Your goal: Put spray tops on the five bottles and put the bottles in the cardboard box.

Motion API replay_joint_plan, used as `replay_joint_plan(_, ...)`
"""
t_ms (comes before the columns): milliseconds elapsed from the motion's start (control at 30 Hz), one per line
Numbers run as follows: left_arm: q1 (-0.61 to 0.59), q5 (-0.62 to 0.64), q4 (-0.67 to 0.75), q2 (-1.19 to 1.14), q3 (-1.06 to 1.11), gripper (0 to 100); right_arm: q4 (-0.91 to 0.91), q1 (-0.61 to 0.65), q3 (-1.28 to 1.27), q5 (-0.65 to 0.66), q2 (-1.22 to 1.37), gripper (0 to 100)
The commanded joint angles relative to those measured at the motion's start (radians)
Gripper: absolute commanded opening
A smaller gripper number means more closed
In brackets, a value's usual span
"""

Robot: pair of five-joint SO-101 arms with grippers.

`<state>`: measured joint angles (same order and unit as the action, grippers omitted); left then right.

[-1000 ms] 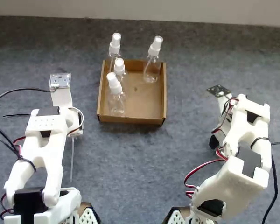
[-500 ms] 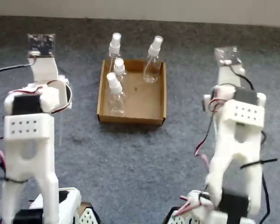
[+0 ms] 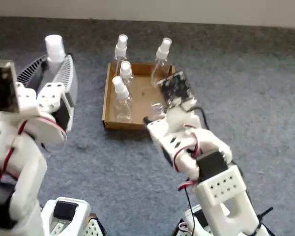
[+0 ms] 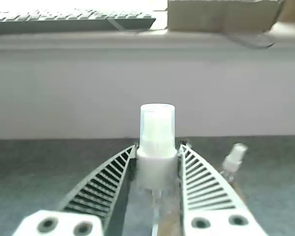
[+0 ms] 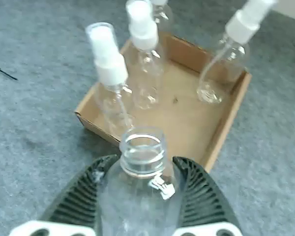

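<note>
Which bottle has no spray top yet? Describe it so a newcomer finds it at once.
Start at the central cardboard box. At its near edge, the right gripper grips a clear bottle. Unlike the four capped bottles beyond it, its neck is open.

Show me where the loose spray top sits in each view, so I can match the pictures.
High view: the spray top is at upper left, upright in the left gripper, left of the box.
Left wrist view: centre, between the gripper's two ribbed fingers.
Right wrist view: not in it.
Shared landmark: those ribbed fingers flanking the white top.
</note>
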<state>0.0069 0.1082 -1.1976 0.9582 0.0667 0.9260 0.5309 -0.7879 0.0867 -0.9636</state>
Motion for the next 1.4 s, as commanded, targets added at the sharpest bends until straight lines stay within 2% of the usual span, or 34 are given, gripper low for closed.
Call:
replay_joint_plan(0, 0.177, 0.100, 0.071, 0.005, -0.096, 0, -0.196, 0.048, -0.177, -0.015, -0.156, 0.5)
replay_joint_plan(133, 0.291, 0.103, 0.215, 0.004, -0.042, 0, -0.291, 0.048, -0.367, -0.014, -0.311, 0.5)
replay_joint_plan(333, 0.427, 0.103, 0.413, 0.004, 0.159, 0, -0.291, 0.070, -0.504, -0.009, -0.496, 0.5)
replay_joint_plan(567, 0.522, 0.103, 0.532, 0.004, 0.303, 0, -0.292, 0.116, -0.585, -0.018, -0.748, 0.5)
replay_joint_plan(767, 0.590, 0.104, 0.537, 0.004, 0.357, 0, -0.291, 0.108, -0.648, -0.018, -0.877, 0.5)
replay_joint_plan(1067, 0.582, 0.101, 0.534, 0.015, 0.415, 0, -0.292, 0.074, -0.647, -0.020, -0.862, 0.5)
replay_joint_plan(1167, 0.587, 0.101, 0.537, 0.015, 0.398, 0, -0.292, 0.058, -0.647, -0.055, -0.860, 0.4)
replay_joint_plan(1367, 0.591, 0.104, 0.534, 0.008, 0.286, 0, -0.292, 0.058, -0.651, -0.044, -0.860, 0.4)
